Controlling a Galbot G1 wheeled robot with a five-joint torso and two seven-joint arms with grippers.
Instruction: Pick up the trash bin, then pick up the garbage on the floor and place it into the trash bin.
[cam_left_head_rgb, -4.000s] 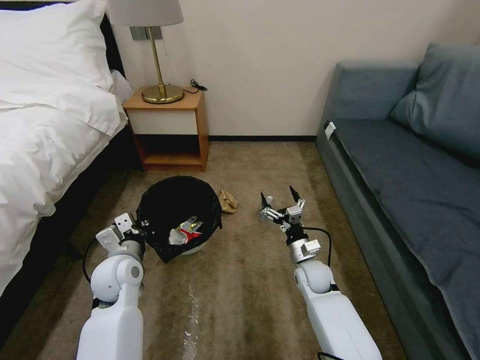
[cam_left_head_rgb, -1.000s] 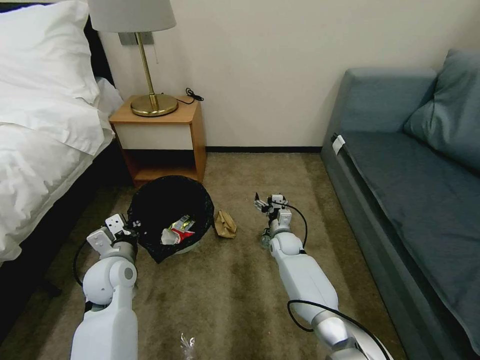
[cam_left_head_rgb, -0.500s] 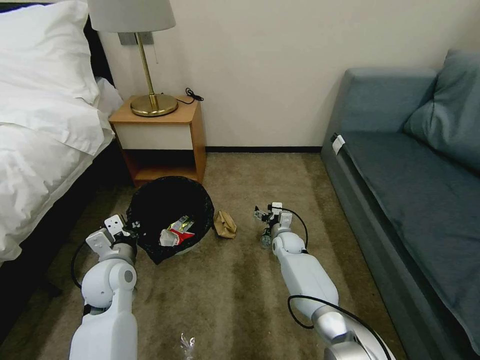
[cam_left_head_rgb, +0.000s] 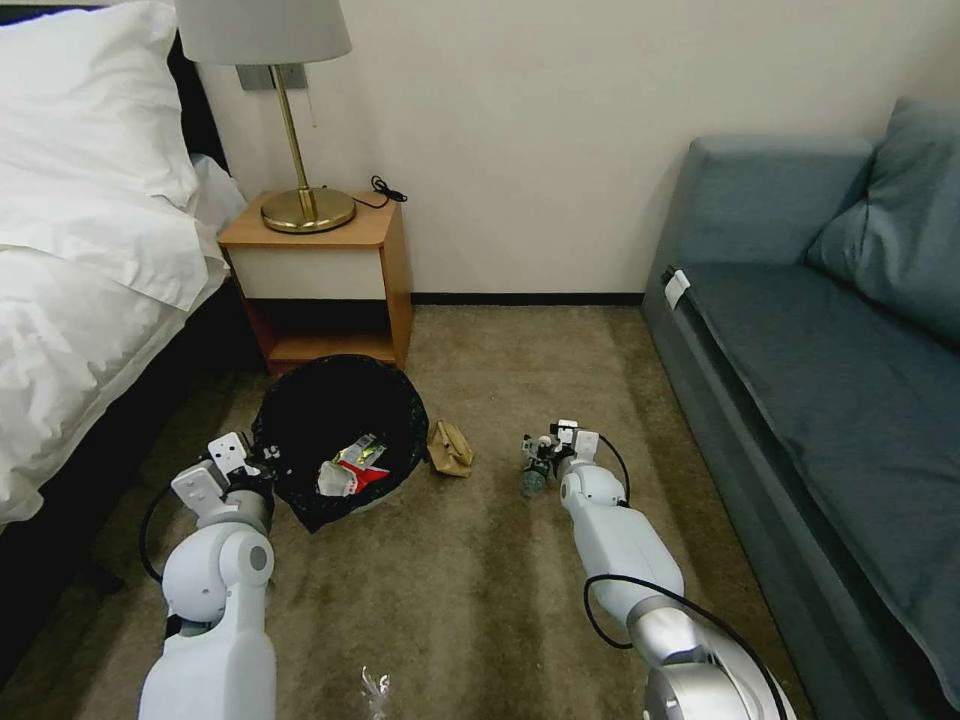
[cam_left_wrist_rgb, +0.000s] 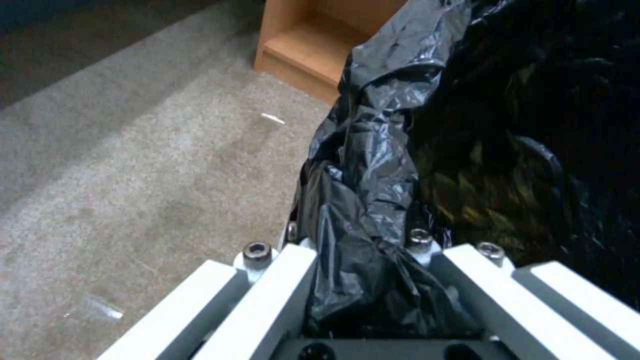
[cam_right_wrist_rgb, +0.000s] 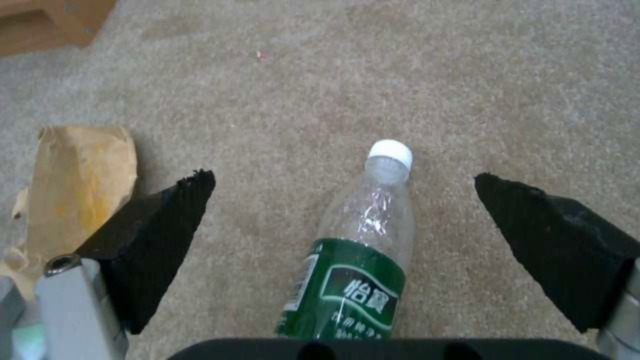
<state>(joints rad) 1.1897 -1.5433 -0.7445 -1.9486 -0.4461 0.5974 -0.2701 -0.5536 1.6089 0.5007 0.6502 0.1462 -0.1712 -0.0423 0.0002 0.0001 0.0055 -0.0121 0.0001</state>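
The trash bin (cam_left_head_rgb: 300, 420), white with a black liner (cam_left_wrist_rgb: 393, 150), is held up off the carpet near the nightstand. A red-and-white carton (cam_left_head_rgb: 352, 476) and a shiny wrapper (cam_left_head_rgb: 362, 450) lie inside it. My left gripper (cam_left_head_rgb: 258, 463) (cam_left_wrist_rgb: 347, 245) is shut on the liner at the bin's near-left rim. Of the garbage on the floor, a tan paper wad (cam_left_head_rgb: 450, 447) (cam_right_wrist_rgb: 80, 175) lies right of the bin. A clear plastic bottle (cam_left_head_rgb: 531, 481) (cam_right_wrist_rgb: 363, 280) with a green label lies farther right. My right gripper (cam_left_head_rgb: 540, 452) (cam_right_wrist_rgb: 343, 177) hangs open low over the bottle, black pads (cam_right_wrist_rgb: 167, 225) on either side.
A wooden nightstand (cam_left_head_rgb: 320, 270) with a brass lamp (cam_left_head_rgb: 300, 205) stands behind the bin. The bed (cam_left_head_rgb: 70, 300) lines the left side and a blue sofa (cam_left_head_rgb: 800, 380) the right. A clear plastic scrap (cam_left_head_rgb: 375, 688) lies on the carpet near me.
My right gripper has dropped lower and drawn back toward me, closing in over the bottle. The left arm and bin hold still.
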